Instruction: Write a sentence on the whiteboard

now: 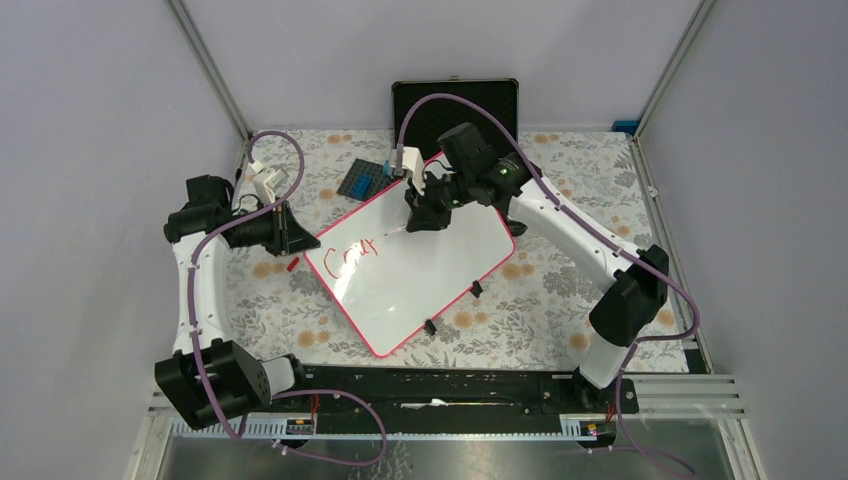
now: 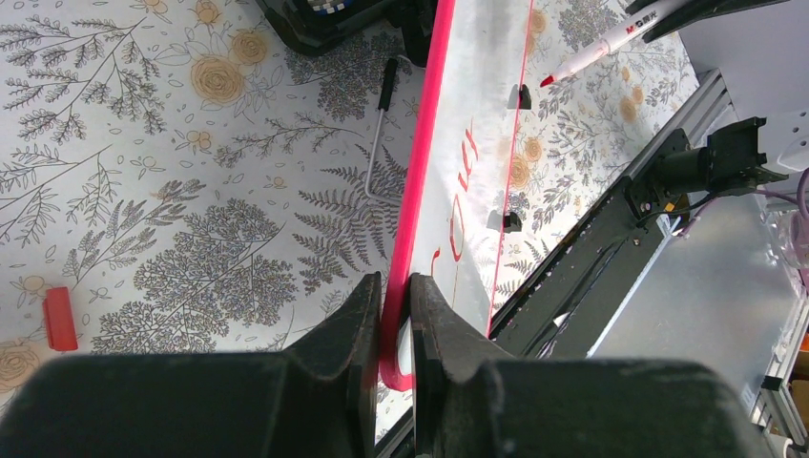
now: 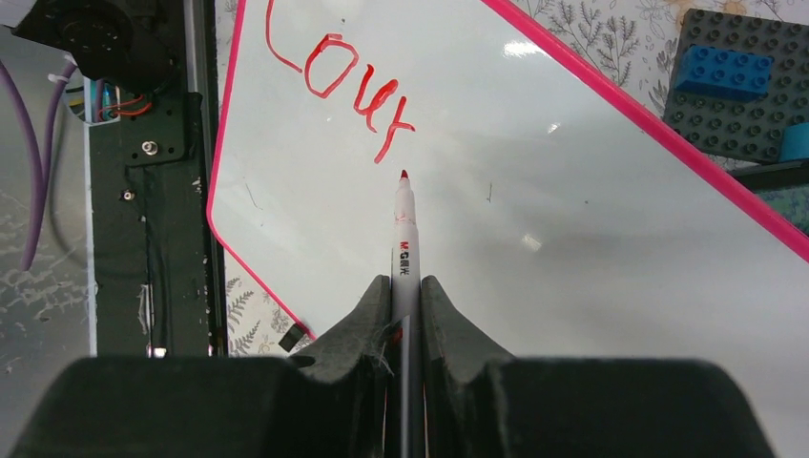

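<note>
The whiteboard (image 1: 420,270) lies tilted on the floral table, pink-framed, with two black clips on its near long edge. Red marker text on it reads "Cour" (image 1: 355,250), also clear in the right wrist view (image 3: 334,86). My left gripper (image 2: 394,296) is shut on the whiteboard's pink corner frame (image 2: 420,191). My right gripper (image 3: 407,291) is shut on a white red-tipped marker (image 3: 404,229); its tip hovers just past the last letter. The marker also shows in the left wrist view (image 2: 611,43).
A red marker cap (image 1: 292,264) lies on the table left of the board, seen too in the left wrist view (image 2: 59,318). A dark brick baseplate with blue bricks (image 1: 365,178) and an open black case (image 1: 455,105) stand behind the board.
</note>
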`<state>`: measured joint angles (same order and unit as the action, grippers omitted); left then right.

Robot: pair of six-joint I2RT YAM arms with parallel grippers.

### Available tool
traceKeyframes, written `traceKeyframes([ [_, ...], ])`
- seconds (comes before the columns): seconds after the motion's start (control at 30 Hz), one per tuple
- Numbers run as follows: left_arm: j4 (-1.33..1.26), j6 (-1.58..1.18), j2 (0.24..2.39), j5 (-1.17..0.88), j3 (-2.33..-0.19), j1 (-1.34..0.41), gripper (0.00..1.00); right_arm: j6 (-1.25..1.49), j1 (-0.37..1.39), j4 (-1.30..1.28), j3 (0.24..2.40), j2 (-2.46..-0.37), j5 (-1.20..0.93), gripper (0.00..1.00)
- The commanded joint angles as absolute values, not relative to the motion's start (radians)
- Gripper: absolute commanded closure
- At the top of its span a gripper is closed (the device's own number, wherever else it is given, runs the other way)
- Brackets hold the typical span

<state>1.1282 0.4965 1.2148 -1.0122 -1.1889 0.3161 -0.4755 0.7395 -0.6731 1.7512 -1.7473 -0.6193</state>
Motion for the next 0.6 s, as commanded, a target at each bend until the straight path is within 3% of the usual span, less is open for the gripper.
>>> traceKeyframes([
  [0.0,1.113,0.510,1.200,-0.997,-1.168,0.312,1.00,-0.485,0.722,-0.700,1.788,-1.722,-0.707,1.00],
  [0.57,1.113,0.512,1.206,-0.999,-1.169,0.313,1.00,-0.470,0.705,-0.654,1.772,-1.741,-0.717,1.00],
])
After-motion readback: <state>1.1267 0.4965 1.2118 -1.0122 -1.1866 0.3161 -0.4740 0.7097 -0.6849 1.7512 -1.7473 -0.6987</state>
